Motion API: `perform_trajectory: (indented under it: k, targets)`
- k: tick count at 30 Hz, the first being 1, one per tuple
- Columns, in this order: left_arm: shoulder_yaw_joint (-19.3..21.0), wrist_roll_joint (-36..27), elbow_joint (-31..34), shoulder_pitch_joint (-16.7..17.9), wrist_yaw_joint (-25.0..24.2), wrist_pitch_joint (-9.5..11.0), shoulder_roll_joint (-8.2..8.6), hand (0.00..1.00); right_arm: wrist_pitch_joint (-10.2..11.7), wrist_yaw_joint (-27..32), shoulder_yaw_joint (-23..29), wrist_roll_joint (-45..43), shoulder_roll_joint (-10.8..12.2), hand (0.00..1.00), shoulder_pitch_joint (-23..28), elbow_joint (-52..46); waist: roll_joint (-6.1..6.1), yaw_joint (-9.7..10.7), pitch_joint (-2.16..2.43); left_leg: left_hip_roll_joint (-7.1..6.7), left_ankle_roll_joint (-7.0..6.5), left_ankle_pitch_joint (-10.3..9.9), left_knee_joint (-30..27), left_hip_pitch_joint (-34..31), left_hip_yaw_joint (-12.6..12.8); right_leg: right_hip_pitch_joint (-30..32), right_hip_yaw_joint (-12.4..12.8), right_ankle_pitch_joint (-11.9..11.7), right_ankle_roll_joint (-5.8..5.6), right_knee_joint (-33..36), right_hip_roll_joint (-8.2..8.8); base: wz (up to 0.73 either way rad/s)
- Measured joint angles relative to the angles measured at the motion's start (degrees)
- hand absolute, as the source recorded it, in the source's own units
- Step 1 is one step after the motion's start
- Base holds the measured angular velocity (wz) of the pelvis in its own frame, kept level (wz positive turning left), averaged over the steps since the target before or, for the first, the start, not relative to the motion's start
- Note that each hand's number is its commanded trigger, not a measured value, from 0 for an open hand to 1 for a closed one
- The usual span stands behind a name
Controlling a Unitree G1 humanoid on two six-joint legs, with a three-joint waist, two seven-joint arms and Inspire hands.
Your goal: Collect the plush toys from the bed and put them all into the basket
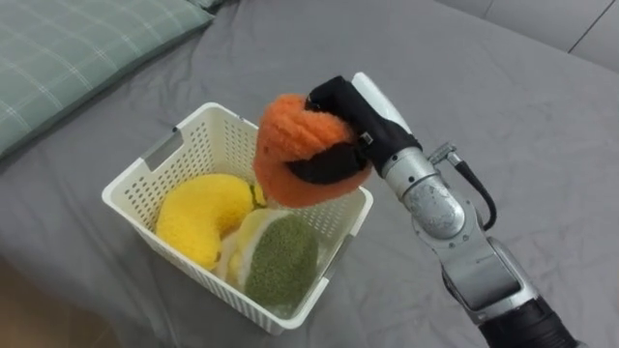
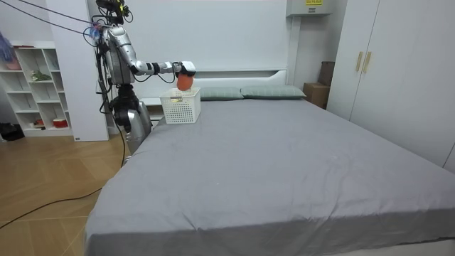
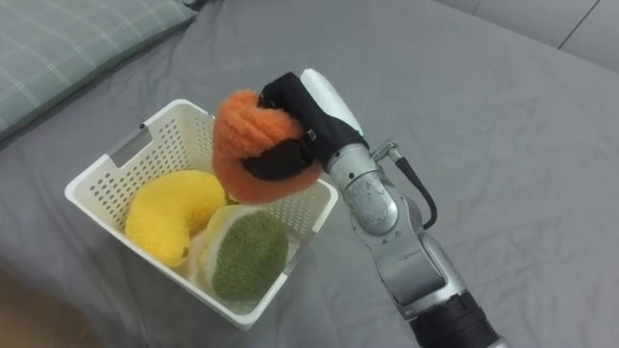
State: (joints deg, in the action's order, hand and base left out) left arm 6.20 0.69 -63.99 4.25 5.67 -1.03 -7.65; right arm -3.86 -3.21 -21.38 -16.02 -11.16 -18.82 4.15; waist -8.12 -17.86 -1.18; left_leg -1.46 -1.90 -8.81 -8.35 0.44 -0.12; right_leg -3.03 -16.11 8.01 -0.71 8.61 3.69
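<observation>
An orange plush toy (image 1: 300,140) hangs just above the far right corner of a white slatted basket (image 1: 131,198) on the grey bed. My right hand (image 1: 343,106) is shut on it, black fingers curled round its lower side. Inside the basket lie a yellow banana-shaped plush (image 1: 198,215) and a green and pale yellow plush (image 1: 280,256). In the room view the basket (image 2: 180,107) sits near the head of the bed with the orange toy (image 2: 185,82) held over it. I stand at the bedside by the basket.
A checked green pillow (image 1: 77,53) lies at the upper left, beyond the basket. Open grey sheet (image 1: 503,116) spreads to the right and far side. White shelves (image 2: 32,85) stand behind me and wardrobes (image 2: 398,64) on the room view's right.
</observation>
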Motion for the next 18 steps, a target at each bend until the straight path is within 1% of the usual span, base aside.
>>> perform_trajectory:
  k: [4,18]
  targets:
    - [-0.66,-0.01,0.03,-0.02,0.23,-0.07,-0.09,0.0,0.0,-0.07,0.0,-0.01,-0.01,0.0,-0.01,0.24,0.0,-0.02,0.0,-0.08,0.0,0.0,-0.17,-0.1,-0.07,0.0,0.02,0.03,-0.04,0.0,0.05,0.0]
    - [-0.68,-0.05,0.08,-0.03,0.28,-0.24,-0.09,0.0,-0.1,-0.11,0.02,0.02,-0.03,0.0,-0.05,2.3,-0.05,0.12,0.04,-0.11,0.0,0.0,-0.36,-0.2,-0.13,-0.08,-0.02,0.03,-0.04,0.01,0.07,0.0]
